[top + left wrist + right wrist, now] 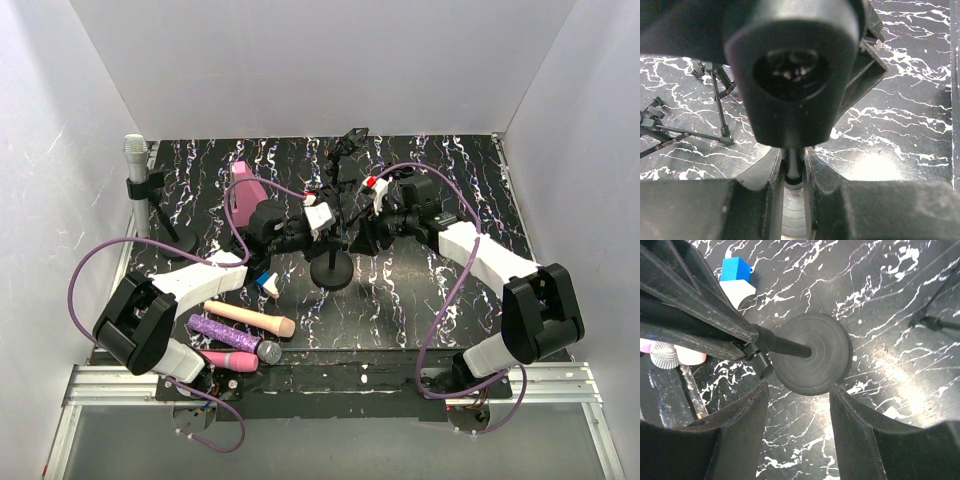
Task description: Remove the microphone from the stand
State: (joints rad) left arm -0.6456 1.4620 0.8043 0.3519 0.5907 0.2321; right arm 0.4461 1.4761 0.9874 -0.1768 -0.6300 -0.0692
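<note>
A black stand with a round base (332,271) is at the table's middle. My left gripper (792,166) is shut on its thin pole (792,172), well above the base. Right above the fingers a black rounded body with a round socket (792,70) fills the left wrist view; it looks like the butt of a black microphone on the stand. My right gripper (799,390) is open and empty, its fingers either side of the base's near rim (812,352), above it. In the top view the left gripper (308,226) and the right gripper (375,235) flank the pole.
A second stand at far left holds a grey microphone (135,158) upright in a clip. A folded tripod stand (350,140) is at the back. A beige (250,319), a purple glitter (235,338) and a pink microphone (228,358) lie at front left. A pink object (243,186) is behind the left arm.
</note>
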